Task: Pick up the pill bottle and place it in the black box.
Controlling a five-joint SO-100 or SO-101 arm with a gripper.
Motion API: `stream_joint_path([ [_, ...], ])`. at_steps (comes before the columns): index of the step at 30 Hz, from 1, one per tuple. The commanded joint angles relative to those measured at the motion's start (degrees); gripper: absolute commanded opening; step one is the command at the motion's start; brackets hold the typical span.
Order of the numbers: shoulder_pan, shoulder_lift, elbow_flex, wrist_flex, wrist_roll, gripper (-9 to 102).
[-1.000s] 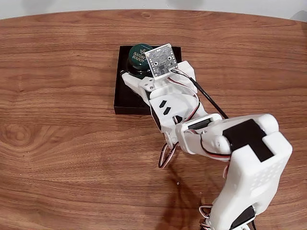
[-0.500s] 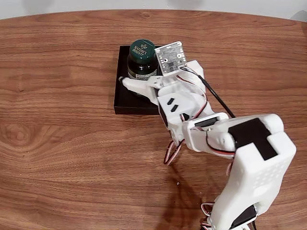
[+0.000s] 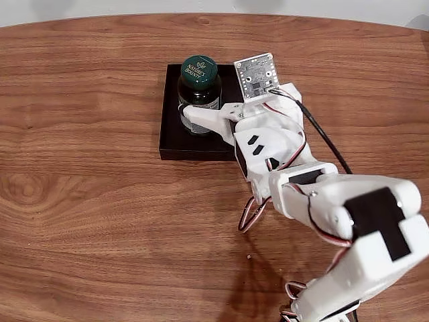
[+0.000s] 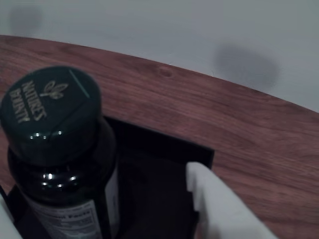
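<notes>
The pill bottle (image 3: 199, 94) — dark glass, green screw cap with pale lettering, white printed label — stands upright inside the black box (image 3: 171, 141) on the wooden table (image 3: 87, 201). The gripper (image 3: 201, 111) is spread wide — its fingers (image 4: 219, 209) clear of the bottle, holding nothing.

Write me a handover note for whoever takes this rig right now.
Gripper: open, fingers either side of the pill bottle; in the wrist view one white finger stands clear of the bottle.
Pill bottle: upright inside the black box, a little left of its middle in the fixed view.
Done: bottle placed in the box.
Left: pull the arm away without tipping the bottle.
</notes>
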Motion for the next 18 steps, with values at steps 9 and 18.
stream_joint_path([
  [9, 2.1, 23.9, 11.3, 4.4, 1.1, 43],
  [18, 2.0, 50.5, 21.5, 22.7, 2.7, 42],
])
